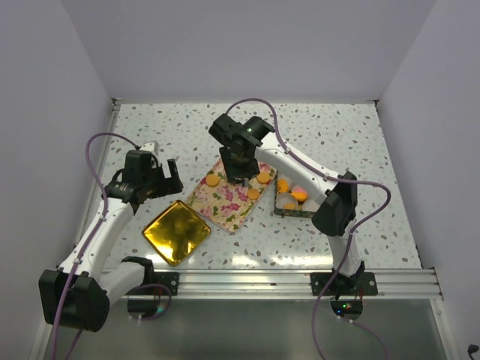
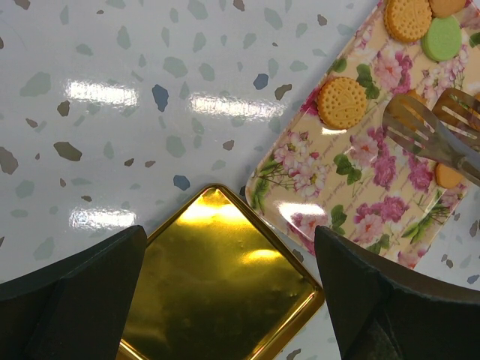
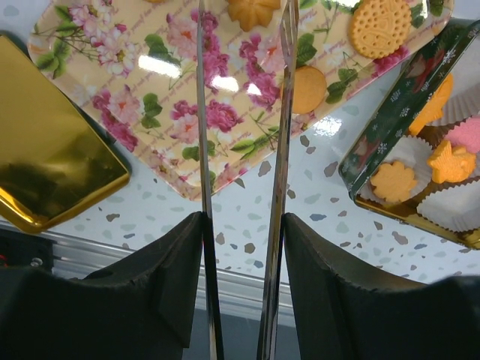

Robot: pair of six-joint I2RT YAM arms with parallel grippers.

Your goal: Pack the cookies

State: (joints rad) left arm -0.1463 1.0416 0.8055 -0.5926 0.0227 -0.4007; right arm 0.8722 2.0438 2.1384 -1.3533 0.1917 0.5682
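Orange cookies (image 1: 213,181) lie on a floral tray (image 1: 225,202); the left wrist view shows two round ones (image 2: 342,103) and a green one (image 2: 441,37). More cookies (image 3: 394,181) sit in white paper cups inside a green tin (image 1: 279,204). My right gripper (image 1: 240,178) is shut on metal tongs (image 3: 283,112) and holds them over the tray; the tong arms stand apart, with a cookie (image 3: 309,88) beside the right arm. The tong tips (image 2: 420,131) show empty in the left wrist view. My left gripper (image 2: 230,234) is open and empty above a gold lid (image 2: 217,277).
The gold lid (image 1: 176,231) lies at the front left, close to the tray's near corner. The tin (image 3: 382,127) sits just right of the tray. An aluminium rail (image 1: 300,283) runs along the table's near edge. White walls close in the left, back and right.
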